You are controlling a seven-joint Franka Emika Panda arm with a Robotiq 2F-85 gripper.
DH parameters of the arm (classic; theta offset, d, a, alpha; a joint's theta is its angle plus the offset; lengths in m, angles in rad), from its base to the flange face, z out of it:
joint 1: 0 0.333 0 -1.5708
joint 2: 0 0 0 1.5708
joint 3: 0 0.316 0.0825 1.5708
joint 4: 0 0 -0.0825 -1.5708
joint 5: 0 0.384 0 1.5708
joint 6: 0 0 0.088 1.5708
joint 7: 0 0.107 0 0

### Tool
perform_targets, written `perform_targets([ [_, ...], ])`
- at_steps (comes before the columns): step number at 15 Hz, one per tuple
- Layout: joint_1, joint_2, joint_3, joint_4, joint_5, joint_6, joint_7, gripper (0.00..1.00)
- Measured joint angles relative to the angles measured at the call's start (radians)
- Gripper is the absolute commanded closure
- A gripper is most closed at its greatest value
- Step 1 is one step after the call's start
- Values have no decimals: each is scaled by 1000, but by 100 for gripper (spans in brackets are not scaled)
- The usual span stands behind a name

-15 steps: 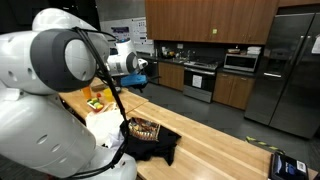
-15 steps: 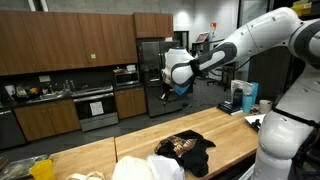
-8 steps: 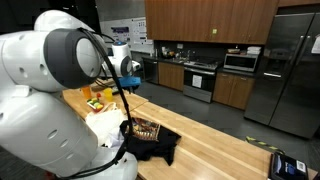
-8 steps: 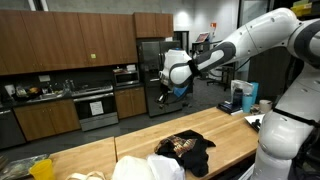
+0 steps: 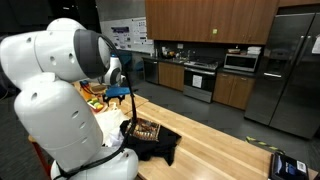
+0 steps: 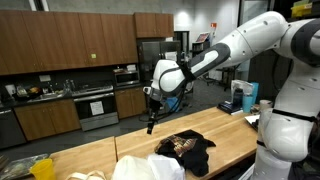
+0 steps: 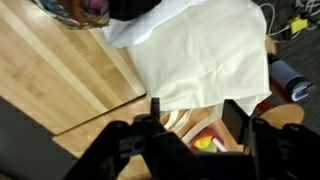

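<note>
Counter point(image 6: 80, 158): a long wooden top that carries everything. A straight descent from here would probably drive the tips into the wood, since only thin fabric lies over it.
Arm point(image 6: 230, 50): reaches out over the counter, with its bulky joints close to the cloths in an exterior view. A wide swing could sweep fabric towards the edge.
White cloth point(image 7: 200, 50): lies crumpled on the counter, directly under the wrist camera and nearest to the tool. It touches the black cloth along one side. A shallow pinch may catch only a loose fold, and the cloth would likely slide out.
Black cloth point(image 6: 190, 150): lies bunched beside the white one with a patterned piece point(image 5: 146, 127) on top. Because the two cloths touch, pulling one may drag the other along.
Yellow things point(image 7: 204, 143): small and partly hidden at the white cloth's edge, right beside the fingers in the wrist view. I cannot tell what they are. A low pass could knock them aside.
Gripper point(image 6: 150, 125): hangs in the air above the counter, pointing down, well clear of the fabric.
Fingers point(image 7: 155, 112): stand apart with cloth, wood and small yellow and red things visible in the gap. They hold nothing and touch nothing.
</note>
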Motion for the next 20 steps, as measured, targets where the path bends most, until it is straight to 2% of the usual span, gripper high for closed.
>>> perform_targets([
  [3, -1, 83, 18, 11, -42, -78, -64, 0],
  [6, -53, 164, 38, 68, -249, -155, -53, 0],
  [10, -122, 297, 48, 233, -563, -182, 17, 0],
  [13, -130, 443, 48, 414, -671, -238, 157, 0],
  [16, -109, 580, 49, 595, -687, -378, 316, 0],
  [18, -90, 645, 50, 702, -643, -467, 394, 0],
  [20, -76, 677, 53, 768, -617, -509, 431, 0],
])
